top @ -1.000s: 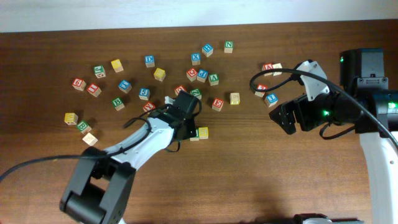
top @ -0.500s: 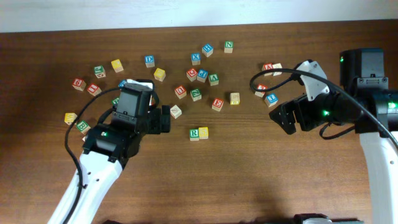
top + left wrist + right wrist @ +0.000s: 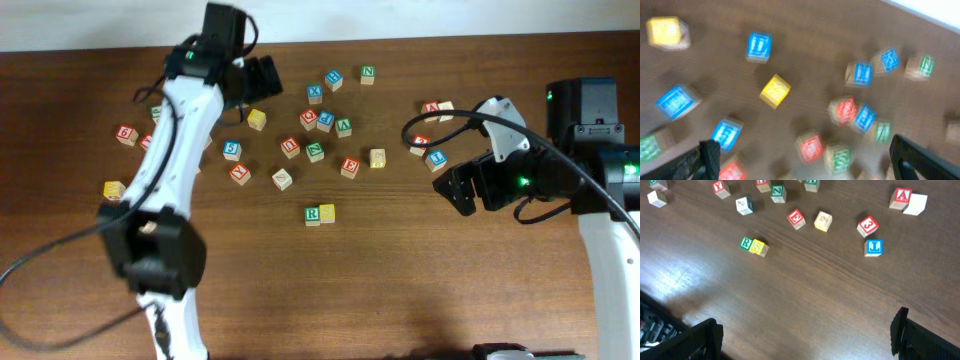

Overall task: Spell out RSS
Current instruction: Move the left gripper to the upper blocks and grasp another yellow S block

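A green R block (image 3: 312,214) and a yellow block (image 3: 327,212) stand touching side by side at mid-table. The right wrist view also shows the R block (image 3: 745,243) and the yellow block (image 3: 758,246). My left gripper (image 3: 266,79) hangs open and empty over the scattered blocks at the back of the table. Its view is blurred, with a yellow block (image 3: 775,90) and a blue block (image 3: 759,47) below it. My right gripper (image 3: 455,191) is open and empty at the right, well away from the pair.
Several loose letter blocks lie across the back half of the table, among them a red E block (image 3: 350,166) and a green N block (image 3: 368,73). A small group with a red A block (image 3: 431,108) sits near my right arm.
My left gripper opened empty and rose. The arm then swung away to the back left of the table. The right arm has not moved.
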Action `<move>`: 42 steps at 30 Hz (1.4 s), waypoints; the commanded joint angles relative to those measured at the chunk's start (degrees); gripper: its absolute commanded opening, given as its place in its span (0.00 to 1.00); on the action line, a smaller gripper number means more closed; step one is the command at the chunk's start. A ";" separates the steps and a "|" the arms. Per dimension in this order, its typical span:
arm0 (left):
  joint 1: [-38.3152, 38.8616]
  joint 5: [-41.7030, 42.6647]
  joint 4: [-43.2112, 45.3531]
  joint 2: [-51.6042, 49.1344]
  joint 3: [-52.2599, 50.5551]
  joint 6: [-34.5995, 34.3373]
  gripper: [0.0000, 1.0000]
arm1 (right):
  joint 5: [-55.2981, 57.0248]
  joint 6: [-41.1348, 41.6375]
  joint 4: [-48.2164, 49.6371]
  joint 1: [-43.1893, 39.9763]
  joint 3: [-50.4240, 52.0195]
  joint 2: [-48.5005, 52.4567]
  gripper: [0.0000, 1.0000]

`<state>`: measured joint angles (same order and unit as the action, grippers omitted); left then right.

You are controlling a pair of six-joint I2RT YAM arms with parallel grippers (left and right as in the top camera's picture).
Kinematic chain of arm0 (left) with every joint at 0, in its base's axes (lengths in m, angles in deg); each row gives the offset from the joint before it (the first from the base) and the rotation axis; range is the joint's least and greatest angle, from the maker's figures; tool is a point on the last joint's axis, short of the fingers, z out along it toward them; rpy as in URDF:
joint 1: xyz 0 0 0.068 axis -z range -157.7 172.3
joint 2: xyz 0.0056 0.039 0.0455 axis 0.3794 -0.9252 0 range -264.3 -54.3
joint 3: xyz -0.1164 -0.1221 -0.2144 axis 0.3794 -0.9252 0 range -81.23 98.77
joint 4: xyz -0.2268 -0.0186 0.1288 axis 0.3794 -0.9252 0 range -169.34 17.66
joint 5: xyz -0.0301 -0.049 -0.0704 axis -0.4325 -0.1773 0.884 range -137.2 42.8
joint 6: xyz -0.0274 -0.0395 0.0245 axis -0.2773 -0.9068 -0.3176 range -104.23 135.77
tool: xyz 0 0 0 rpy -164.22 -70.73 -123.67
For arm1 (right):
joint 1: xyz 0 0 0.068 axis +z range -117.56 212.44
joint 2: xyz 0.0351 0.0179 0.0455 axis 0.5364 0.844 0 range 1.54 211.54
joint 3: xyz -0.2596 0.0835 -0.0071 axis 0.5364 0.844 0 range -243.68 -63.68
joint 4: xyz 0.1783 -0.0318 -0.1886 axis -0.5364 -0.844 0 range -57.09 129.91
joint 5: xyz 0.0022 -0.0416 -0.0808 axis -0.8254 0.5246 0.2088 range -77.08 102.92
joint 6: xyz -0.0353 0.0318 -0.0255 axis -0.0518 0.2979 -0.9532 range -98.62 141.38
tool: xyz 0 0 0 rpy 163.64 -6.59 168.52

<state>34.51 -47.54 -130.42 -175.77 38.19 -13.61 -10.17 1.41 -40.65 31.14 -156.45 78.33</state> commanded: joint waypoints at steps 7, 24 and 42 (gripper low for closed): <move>2.56 -8.39 -2.03 -18.27 12.74 -22.53 1.00 | -0.66 -0.61 0.17 -0.13 -0.24 -0.24 0.98; 2.64 -9.44 1.18 -26.97 12.74 -33.83 0.96 | -0.66 -0.61 0.17 -0.13 -0.24 -0.24 0.98; 2.64 -10.19 1.81 -27.08 12.74 -33.75 0.32 | -0.66 -0.61 0.17 -0.13 -0.24 -0.24 0.98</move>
<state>37.28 -57.12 -128.06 -201.85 50.14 -47.27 -10.15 1.39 -40.65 31.12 -156.45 78.35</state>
